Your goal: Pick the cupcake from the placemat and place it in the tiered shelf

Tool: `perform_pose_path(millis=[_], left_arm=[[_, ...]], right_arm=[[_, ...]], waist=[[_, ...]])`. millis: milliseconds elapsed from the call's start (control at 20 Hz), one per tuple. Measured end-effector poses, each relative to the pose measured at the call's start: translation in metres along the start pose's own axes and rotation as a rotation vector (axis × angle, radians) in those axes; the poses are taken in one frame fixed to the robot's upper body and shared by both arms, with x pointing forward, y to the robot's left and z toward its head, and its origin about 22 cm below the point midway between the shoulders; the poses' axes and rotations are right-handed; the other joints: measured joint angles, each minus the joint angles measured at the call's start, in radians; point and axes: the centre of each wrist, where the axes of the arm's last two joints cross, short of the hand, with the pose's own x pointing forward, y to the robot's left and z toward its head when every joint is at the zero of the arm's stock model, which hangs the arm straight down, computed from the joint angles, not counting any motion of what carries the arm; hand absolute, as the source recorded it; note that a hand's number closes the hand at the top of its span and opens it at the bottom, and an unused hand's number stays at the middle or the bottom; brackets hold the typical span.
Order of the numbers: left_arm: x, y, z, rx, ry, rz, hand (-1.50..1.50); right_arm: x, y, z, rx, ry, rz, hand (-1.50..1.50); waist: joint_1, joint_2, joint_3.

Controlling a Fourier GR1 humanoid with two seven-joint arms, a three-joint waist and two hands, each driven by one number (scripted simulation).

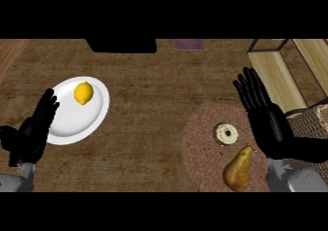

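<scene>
The cupcake [226,133], pale with a cream top seen from above, sits on the round brown woven placemat [203,140] at the lower right. My right hand [268,118] stands just right of it, fingers straight and pointing up the view, open and apart from the cupcake. The tiered shelf [281,72], light wood with a dark frame, stands at the upper right beyond that hand. My left hand [31,131] rests open at the left edge, fingers up, beside the white plate.
A brown-yellow pear [238,169] lies on the placemat just below the cupcake. A white plate [72,122] at the left holds a yellow lemon [84,93]. A dark object [121,45] sits at the top centre, a small purplish item [189,43] beside it.
</scene>
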Motion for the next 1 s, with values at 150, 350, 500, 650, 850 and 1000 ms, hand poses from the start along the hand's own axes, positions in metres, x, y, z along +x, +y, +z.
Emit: perform_pose_path(millis=[150,350,500,650,850,1000], left_arm=[[-0.005,0.001,0.005,-0.001,0.065,0.016,0.0],[-0.021,-0.001,0.01,-0.016,0.206,0.063,0.0],[-0.026,-0.018,0.013,-0.065,0.284,0.11,0.0],[-0.032,-0.02,0.01,-0.087,0.328,0.129,0.0],[-0.031,-0.024,0.009,-0.099,0.349,0.135,0.0],[-0.031,-0.02,0.009,-0.101,0.365,0.142,0.0]], right_arm=[[0.001,-0.034,-0.004,0.019,-0.016,0.067,1.5],[0.025,-0.102,-0.013,0.01,-0.017,0.332,1.5],[0.016,-0.143,-0.004,-0.057,0.146,0.491,-1.5],[0.011,-0.171,-0.003,-0.022,0.163,0.502,-1.5],[0.008,-0.198,0.002,0.102,0.152,0.516,-1.5],[0.015,-0.213,0.003,0.206,0.182,0.498,-1.5]], waist=[[-0.012,0.0,-0.005],[-0.024,0.01,-0.013],[-0.016,0.015,-0.012],[-0.012,-0.002,-0.023],[-0.011,-0.011,-0.025],[-0.014,-0.009,-0.018]])
